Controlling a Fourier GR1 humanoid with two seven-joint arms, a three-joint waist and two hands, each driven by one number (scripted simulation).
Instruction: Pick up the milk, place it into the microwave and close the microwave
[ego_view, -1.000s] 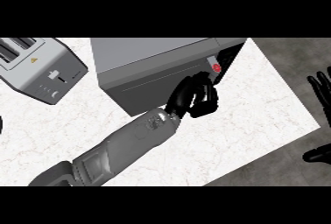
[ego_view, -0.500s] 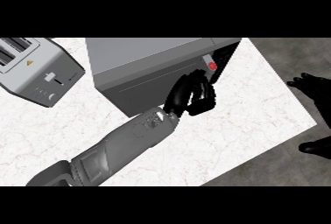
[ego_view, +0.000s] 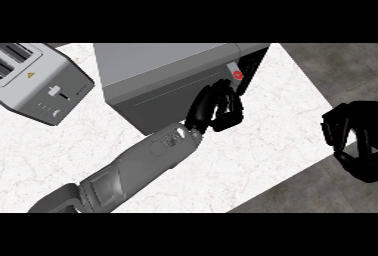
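Here the microwave (ego_view: 162, 62) stands at the far middle of the white marbled tabletop (ego_view: 258, 145). Its pale grey top faces up and its darker front (ego_view: 159, 102) is turned toward the robot and slightly to the left. At the right end of that front is a narrow strip with a red button (ego_view: 238, 75), and just beyond the strip lies a darker, near-black area. The front looks flush with the body, and nothing of the inside shows. The left robot hand (ego_view: 215, 107) is at the lower right part of the front, just below the button strip. Its black fingers are curled in against the microwave, and no object shows between them. Its grey forearm (ego_view: 140, 165) runs back across the tabletop to the lower left edge of the view. The right robot hand (ego_view: 354, 140) shows at the right edge, well apart from the microwave and off the tabletop, over the dark floor (ego_view: 325, 195). Its fingers are loosely bent, spread apart and holding nothing. A silver toaster (ego_view: 37, 82) sits at the upper left, set at an angle, near the microwave's left side but not touching it, with its slots and front controls in view. The milk cannot be seen anywhere on the tabletop or in either robot hand, so I cannot tell where it is.
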